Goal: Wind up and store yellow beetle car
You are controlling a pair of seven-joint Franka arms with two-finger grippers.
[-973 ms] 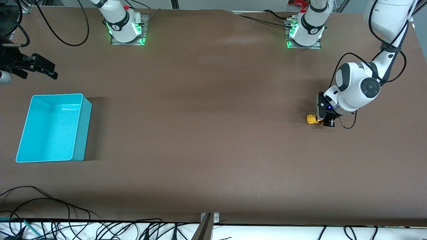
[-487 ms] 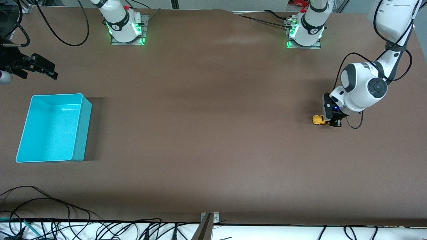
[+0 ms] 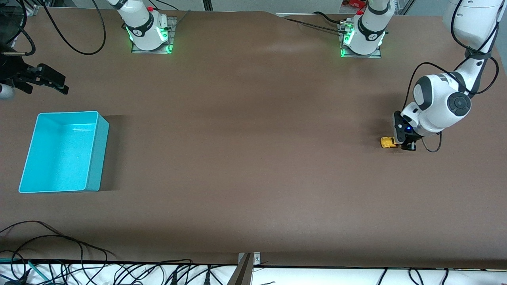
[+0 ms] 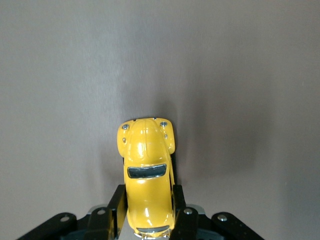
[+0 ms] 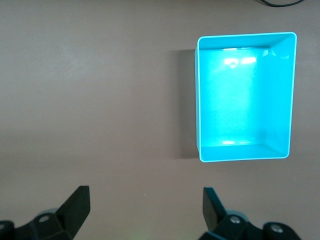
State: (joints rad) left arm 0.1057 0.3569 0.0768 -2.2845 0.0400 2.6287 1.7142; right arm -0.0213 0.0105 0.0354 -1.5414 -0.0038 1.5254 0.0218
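at the right arm's end of the table you have the right gripper (image 3: 47,81) waiting in the air, its fingers spread wide with nothing between them; the right wrist view looks down past them at the bin. the turquoise bin (image 3: 95,158) sits on the table just nearer the front camera than that gripper, open side up, and nothing shows in it.

the long middle of the brown table (image 3: 245,158) lies between the bin and the car, so the two are well apart.

at the left arm's end you have the left gripper (image 3: 405,143) down at the table, pinching the yellow car (image 3: 388,142). in the left wrist view the fingers (image 4: 116,205) press against both flanks of the car's rear half, while its nose sticks out free. its wheels look to be on or just off the table; you cannot tell which.

my read is that you are in the wind-up step, with storing not yet done. watch these risks:
- the grip sits only on the rear of a rounded, glossy body, so the car may twist or squirt out if you press down hard while dragging.
- if the wheels skid instead of turning, the spring may not wind.
- if you let go at the table with the spring wound, the car may run off, perhaps over the edge.
- the carry to the bin is long; a slack hold could drop it short.
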